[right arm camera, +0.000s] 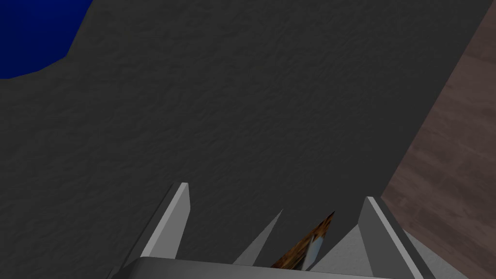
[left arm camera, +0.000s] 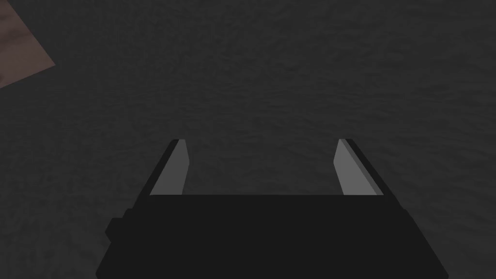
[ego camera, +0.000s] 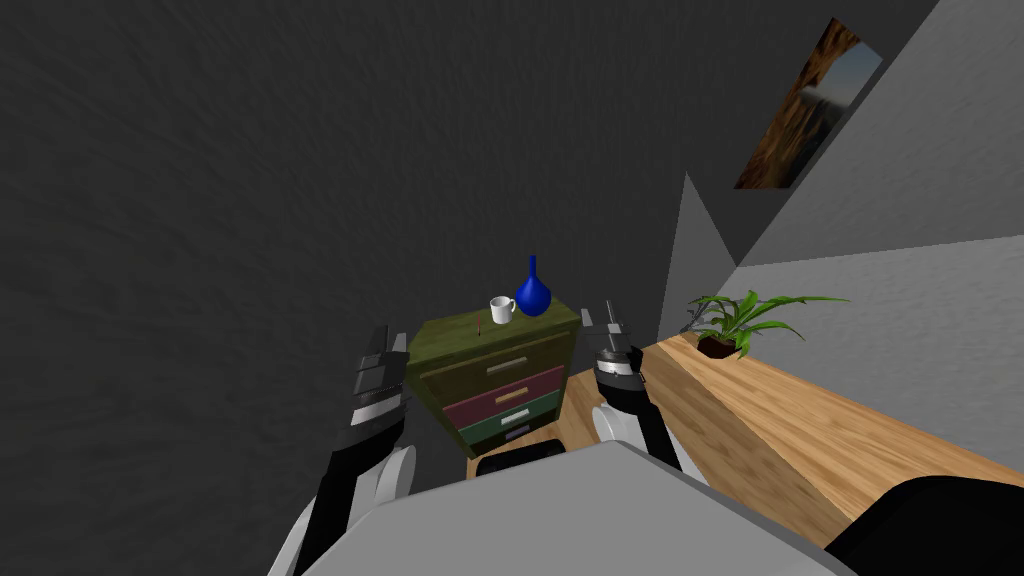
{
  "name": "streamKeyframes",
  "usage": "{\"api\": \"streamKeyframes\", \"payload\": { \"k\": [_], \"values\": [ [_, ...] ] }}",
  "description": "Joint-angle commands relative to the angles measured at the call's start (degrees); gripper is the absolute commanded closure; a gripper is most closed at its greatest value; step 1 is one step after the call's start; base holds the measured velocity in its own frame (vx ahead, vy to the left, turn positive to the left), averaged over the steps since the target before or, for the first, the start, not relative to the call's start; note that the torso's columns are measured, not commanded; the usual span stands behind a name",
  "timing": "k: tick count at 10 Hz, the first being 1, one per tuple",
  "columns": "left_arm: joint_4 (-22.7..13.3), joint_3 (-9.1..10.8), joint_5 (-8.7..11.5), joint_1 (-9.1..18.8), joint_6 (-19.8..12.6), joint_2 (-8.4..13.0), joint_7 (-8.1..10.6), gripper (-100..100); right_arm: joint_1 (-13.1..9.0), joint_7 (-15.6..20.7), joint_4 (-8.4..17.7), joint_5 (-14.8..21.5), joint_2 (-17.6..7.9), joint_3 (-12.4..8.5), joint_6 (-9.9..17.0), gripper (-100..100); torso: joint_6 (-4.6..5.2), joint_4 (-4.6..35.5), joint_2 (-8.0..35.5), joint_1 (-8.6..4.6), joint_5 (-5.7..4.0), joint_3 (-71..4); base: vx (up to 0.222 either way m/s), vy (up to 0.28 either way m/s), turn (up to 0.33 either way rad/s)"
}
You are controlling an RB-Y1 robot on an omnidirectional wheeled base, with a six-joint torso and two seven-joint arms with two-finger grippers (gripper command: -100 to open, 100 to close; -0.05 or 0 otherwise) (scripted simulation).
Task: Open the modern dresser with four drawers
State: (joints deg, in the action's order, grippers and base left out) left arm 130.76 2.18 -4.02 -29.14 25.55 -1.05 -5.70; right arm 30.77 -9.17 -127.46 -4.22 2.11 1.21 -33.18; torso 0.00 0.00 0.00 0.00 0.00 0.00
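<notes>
The dresser stands a little ahead of me against a dark wall, olive green on top. Its four drawers are all shut: an olive one with a pale handle, then maroon, green and dark olive. My left gripper hovers just left of the dresser's top corner; in its wrist view the left gripper is open and empty, facing the dark wall. My right gripper is raised at the dresser's right side, also apart from it. In its wrist view the right gripper is open, holding nothing.
A white mug, a blue vase and a small red stick sit on the dresser top. The wooden floor runs along my right with a potted plant on its far end.
</notes>
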Motion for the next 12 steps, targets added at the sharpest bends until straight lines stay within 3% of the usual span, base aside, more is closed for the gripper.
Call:
{"api": "streamKeyframes", "payload": {
  "k": [1, 9, 10, 12],
  "values": [
    [0.0, 0.0, 0.0, 0.0, 0.0, 0.0, 0.0, 0, 0.0, 0.0, 0.0, 0.0, 0.0, 0.0, 0.0, 0, 0.0, 2.3, 2.3, 0.0, 0.0, -4.7, 0.0, 0.0, 0.0],
    [0.0, 0.0, 0.0, 0.0, 0.0, 0.0, 0.0, 0, 0.0, 0.0, 0.0, 0.0, 0.0, 0.0, 0.0, 0, 0.0, 35.4, 35.4, 0.0, 0.0, -70.7, 0.0, 0.0, 0.0],
    [0.3, -0.01, 0.0, 0.1, -0.3, 2.1, 0.01, -100, 0.0, 0.0, 0.0, 0.0, 0.0, 0.0, 0.0, 0, 0.03, 39.5, 39.5, 0.04, 0.1, -79.2, 0.0, -0.01, -0.008],
    [0.4, -0.13, 0.1, -0.1, -1.4, 5.0, 0.05, -100, 0.0, 0.0, 0.0, 0.0, 0.0, 0.0, 0.0, 0, 0.05, 41.9, 41.9, 0.05, 0.07, -84.4, -0.014, -0.027, -0.011]
  ]
}}
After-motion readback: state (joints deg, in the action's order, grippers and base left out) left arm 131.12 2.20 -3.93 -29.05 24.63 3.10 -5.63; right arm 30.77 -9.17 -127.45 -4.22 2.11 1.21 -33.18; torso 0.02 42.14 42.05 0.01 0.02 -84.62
